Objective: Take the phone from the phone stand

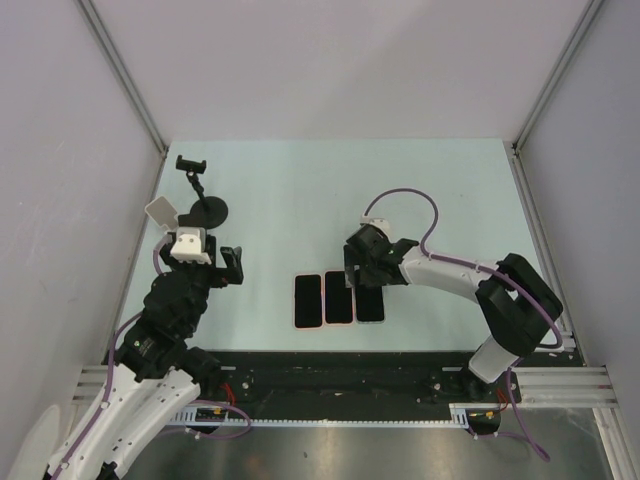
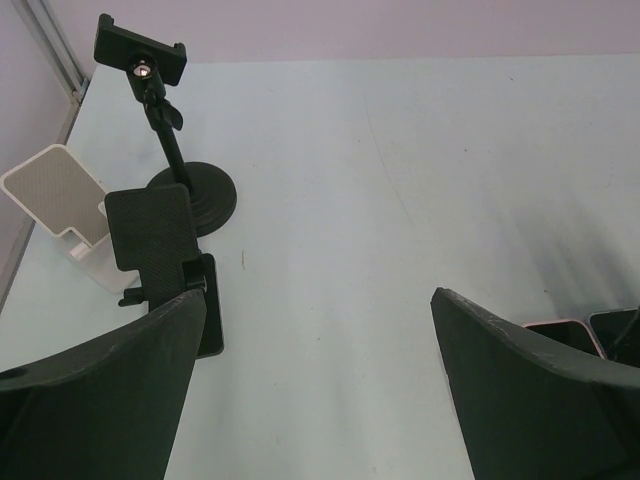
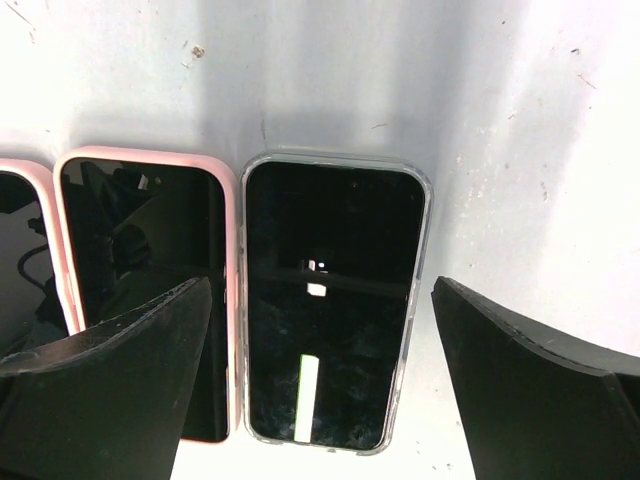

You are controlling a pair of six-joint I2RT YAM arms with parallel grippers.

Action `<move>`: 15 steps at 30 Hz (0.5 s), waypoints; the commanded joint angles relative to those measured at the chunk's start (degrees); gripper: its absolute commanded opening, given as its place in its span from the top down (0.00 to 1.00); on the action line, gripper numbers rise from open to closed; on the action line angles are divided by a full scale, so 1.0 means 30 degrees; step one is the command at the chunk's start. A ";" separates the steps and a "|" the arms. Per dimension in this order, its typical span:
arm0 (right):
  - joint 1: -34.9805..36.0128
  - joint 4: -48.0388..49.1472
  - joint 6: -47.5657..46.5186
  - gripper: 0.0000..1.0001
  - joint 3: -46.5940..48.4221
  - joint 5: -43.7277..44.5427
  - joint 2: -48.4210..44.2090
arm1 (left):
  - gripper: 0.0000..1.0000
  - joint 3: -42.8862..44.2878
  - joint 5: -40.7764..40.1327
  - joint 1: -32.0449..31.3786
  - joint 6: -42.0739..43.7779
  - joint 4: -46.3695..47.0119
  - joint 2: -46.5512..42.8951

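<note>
Three phones lie flat, screens up, in a row mid-table: two in pink cases (image 1: 308, 300) (image 1: 338, 297) and one in a clear case (image 1: 371, 302). My right gripper (image 1: 362, 268) is open and hovers over the clear-case phone (image 3: 335, 220), its fingers (image 3: 120, 380) on either side of it, not touching; the pink-case phone (image 3: 150, 260) lies beside it. My left gripper (image 1: 224, 266) (image 2: 318, 295) is open and empty. The black clamp stand (image 2: 165, 130) on its round base (image 1: 207, 212), a small black folding stand (image 2: 152, 232) and a white stand (image 2: 55, 195) all hold nothing.
The stands cluster at the far left, near the left wall (image 1: 60, 150). The pale table top (image 1: 400, 180) is enclosed by walls on three sides. A black rail (image 1: 350, 375) runs along the near edge.
</note>
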 commanded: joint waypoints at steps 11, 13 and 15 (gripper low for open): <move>-0.1115 0.1019 0.0754 0.03 -0.1490 -0.1776 -0.2160 | 0.00 -0.0096 0.0062 0.0198 0.0558 0.0470 -0.0340; -0.1439 0.1603 0.0900 0.02 -0.1988 -0.2422 -0.2247 | 0.00 -0.0096 0.0062 0.0198 0.0587 0.0470 -0.0340; -0.1527 0.2102 0.0900 0.00 -0.2633 -0.2918 -0.2278 | 0.00 -0.0096 0.0062 0.0227 0.0557 0.0500 -0.0340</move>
